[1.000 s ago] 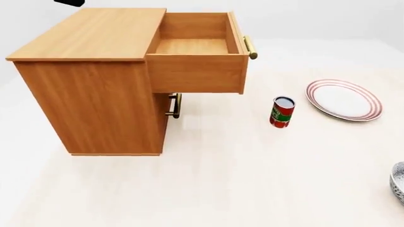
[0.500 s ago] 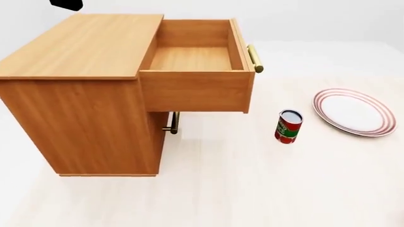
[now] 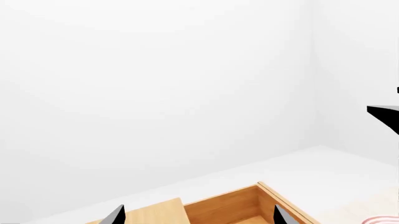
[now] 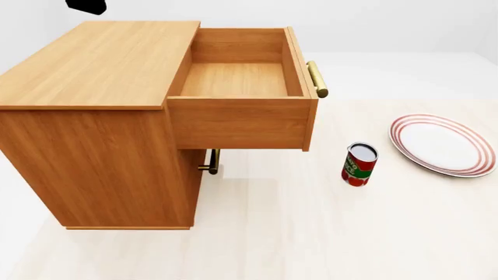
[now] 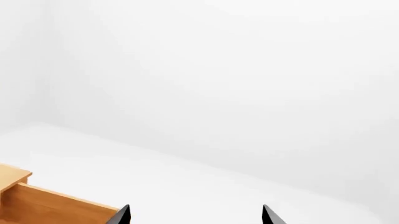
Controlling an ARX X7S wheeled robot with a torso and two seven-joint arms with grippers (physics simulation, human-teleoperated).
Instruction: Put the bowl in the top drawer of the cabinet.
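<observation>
The bowl is out of view in every frame. In the head view the orange-brown cabinet stands at the left. Its top drawer is pulled fully out toward the right, showing an empty wooden inside and a brass bar handle. My left gripper is open, with only its two dark fingertips showing, high above the cabinet top and the drawer. My right gripper is open too, holding nothing, with a corner of the drawer off to one side.
A red and green can stands upright on the pale floor right of the drawer. A flat white plate with red rim rings lies further right. The lower drawer's small brass handle shows under the open drawer. White walls behind.
The head view has shifted: the cabinet now sits lower and larger in the picture. The patterned bowl at the right edge a second ago has slipped out of view.
</observation>
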